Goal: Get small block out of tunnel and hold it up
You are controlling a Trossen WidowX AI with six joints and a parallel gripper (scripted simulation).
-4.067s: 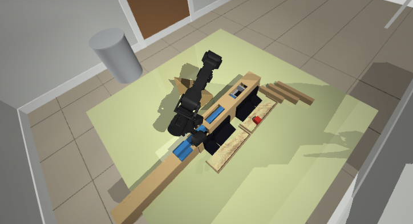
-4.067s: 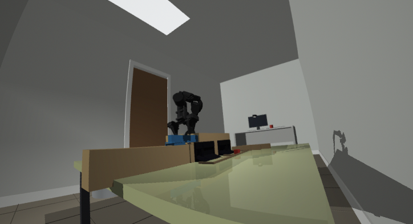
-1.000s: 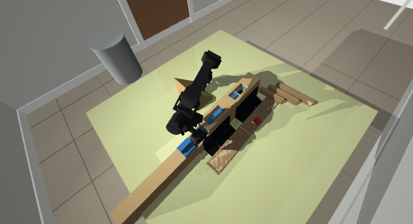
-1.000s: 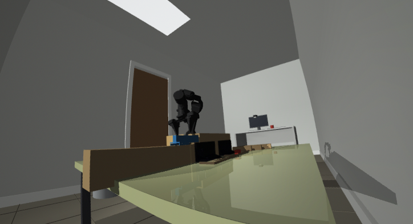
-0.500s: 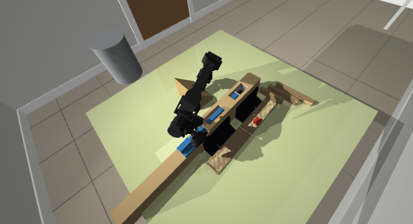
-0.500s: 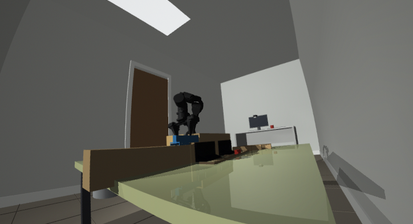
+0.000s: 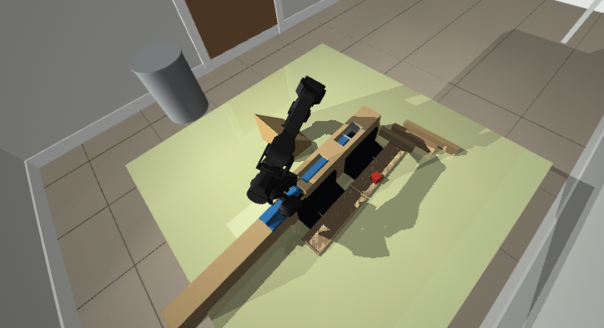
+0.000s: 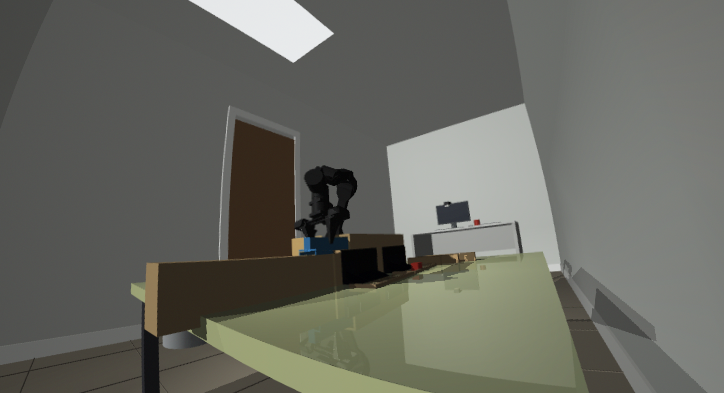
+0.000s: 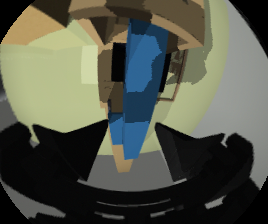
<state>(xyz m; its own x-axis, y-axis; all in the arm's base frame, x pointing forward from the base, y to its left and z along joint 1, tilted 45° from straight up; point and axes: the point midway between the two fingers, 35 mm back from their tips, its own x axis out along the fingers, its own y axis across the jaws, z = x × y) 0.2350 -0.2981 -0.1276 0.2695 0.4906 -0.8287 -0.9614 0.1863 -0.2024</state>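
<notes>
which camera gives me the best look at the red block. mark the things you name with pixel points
The top view: the red block (image 7: 375,177) (image 8: 416,265) shows whole there, lying on the strip beside the tunnel. The exterior view shows it only small and low, seen from the side. I can't make it out in the wrist view.

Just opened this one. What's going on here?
A black robot arm leans over a long wooden tunnel on a pale green table. Its hand is open and holds nothing, with its fingers on either side of the blue piece at the tunnel's end. A small red block lies outside, beside the tunnel. I can't tell whether it is the one wanted; no block is being held up.
</notes>
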